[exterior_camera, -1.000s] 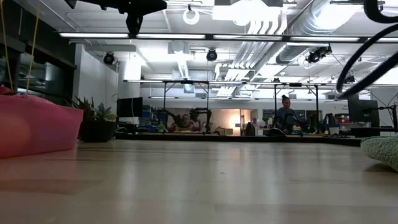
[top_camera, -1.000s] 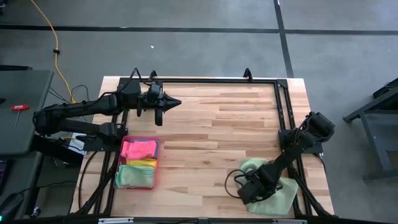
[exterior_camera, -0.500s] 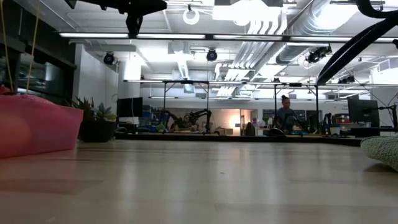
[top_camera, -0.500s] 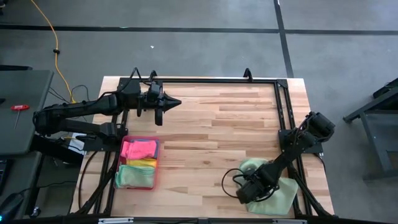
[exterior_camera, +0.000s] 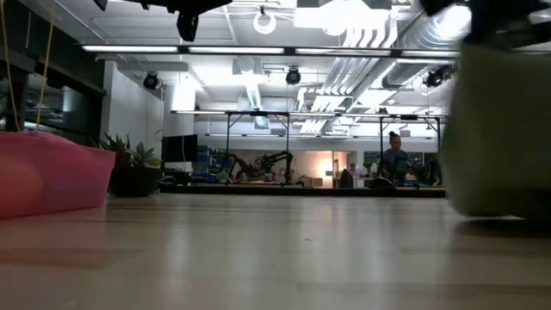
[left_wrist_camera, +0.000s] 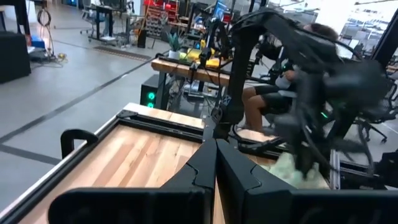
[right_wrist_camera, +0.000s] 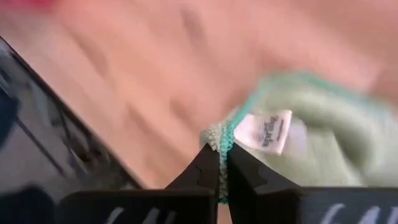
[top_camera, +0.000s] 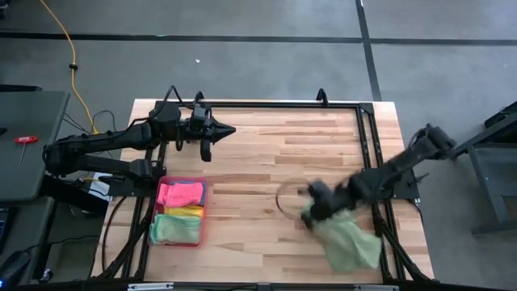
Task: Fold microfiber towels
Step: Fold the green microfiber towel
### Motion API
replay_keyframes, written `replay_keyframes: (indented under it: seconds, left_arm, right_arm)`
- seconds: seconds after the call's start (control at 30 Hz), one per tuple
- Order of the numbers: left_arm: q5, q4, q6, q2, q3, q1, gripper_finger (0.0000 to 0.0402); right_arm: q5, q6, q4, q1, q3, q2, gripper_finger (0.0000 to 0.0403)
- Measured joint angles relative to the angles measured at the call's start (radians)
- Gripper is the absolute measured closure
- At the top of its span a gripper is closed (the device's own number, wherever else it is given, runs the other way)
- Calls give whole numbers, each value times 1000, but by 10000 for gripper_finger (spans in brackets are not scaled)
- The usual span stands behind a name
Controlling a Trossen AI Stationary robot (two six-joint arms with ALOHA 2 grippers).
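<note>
I am gripping the pale green towel (top_camera: 349, 241) by its corner with the right end effector (top_camera: 311, 208); the cloth is trailing from it toward the desk's (top_camera: 275, 162) near right corner. The left end effector (top_camera: 230, 130), closed and empty, is waiting far away.

One table (top_camera: 266, 153) carries one pink tray (top_camera: 179, 181) holding four folded towels: one hot pink towel (top_camera: 179, 194), one blue towel, one yellow towel (top_camera: 186, 212) and one pale green towel (top_camera: 173, 228). A fifth cloth, a second pale green towel (top_camera: 349, 242), lies outside the tray. Two arms, each with one pincer: the left pincer (top_camera: 229, 131) and the right pincer (top_camera: 309, 212).
</note>
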Motion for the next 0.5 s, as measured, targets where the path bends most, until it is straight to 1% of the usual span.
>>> replay_keyframes:
  seconds: [0.13,0.2,0.27,0.37,0.43,0.5]
  left_arm:
    - [0,0,30,0,0,0,401]
    - [0,-1,32,0,0,0,401]
    - [0,-2,32,0,0,0,401]
    - [0,-2,13,0,0,0,401]
    - [-6,-2,-7,0,0,-1,401]
    - [-31,-11,-18,0,0,-5,401]
  right_arm:
    - [61,-297,57,-236,0,-66,402]
    - [76,-429,125,-363,0,-76,402]
    - [81,-525,200,-483,0,-76,402]
    - [68,-600,271,-649,0,-76,402]
    - [49,-610,261,-743,0,-76,402]
    - [9,-636,235,-812,0,-76,402]
